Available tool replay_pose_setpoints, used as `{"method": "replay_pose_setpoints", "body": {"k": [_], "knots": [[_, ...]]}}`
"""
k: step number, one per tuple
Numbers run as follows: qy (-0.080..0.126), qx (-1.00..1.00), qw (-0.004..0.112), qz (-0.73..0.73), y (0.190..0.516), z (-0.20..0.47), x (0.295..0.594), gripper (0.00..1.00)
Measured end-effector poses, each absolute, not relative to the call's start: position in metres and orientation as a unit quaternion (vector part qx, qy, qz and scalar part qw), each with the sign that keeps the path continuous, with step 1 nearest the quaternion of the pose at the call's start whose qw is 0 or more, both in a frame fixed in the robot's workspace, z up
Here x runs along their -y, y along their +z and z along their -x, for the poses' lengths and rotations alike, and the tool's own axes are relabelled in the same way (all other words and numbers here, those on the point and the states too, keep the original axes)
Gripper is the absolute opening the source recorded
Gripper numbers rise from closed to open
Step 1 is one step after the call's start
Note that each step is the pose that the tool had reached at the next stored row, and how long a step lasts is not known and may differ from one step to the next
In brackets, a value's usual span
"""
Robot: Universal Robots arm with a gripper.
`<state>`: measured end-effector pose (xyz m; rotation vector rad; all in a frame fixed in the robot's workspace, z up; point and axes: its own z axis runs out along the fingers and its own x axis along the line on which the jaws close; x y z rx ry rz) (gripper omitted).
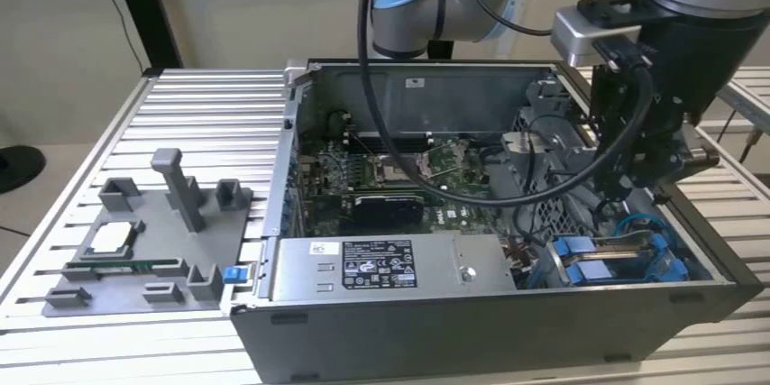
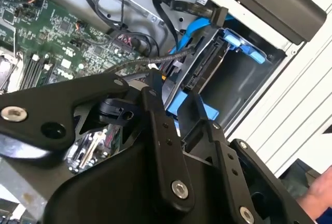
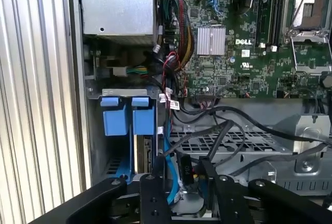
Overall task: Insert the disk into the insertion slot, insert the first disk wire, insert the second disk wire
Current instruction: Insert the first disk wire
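At the exterior view's left the tray point(image 1: 132, 241) held spare parts clear of the work. At centre the case point(image 1: 481, 331) stood open-topped, evidently for access from above. At lower right the disk point(image 1: 578, 256) sat inside the slot point(image 1: 637, 263), blue tabs uppermost, judged seated so that its wires could be reached. Above it, at right, the arm point(image 1: 698, 33) stood steep, wrist near vertical, gripper point(image 1: 634, 188) pointing into the case just over the slot. In the first wrist view its fingers point(image 3: 150, 198) stood spread either side of a black plug point(image 3: 185, 171), not pinching it.
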<state>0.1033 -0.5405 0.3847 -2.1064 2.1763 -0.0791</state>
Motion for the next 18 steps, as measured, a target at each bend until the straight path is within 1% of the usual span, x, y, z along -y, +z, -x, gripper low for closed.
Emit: {"method": "replay_pose_setpoints", "body": {"k": [5,12,18], "knots": [[-0.028,-0.726,0.057,0.685,0.3843,-0.1007,0.5405,0.00],[-0.033,-0.734,0.067,0.675,0.3825,-0.1003,0.5404,0.00],[-0.034,-0.738,0.069,0.670,0.3805,-0.1002,0.5414,0.00]]}}
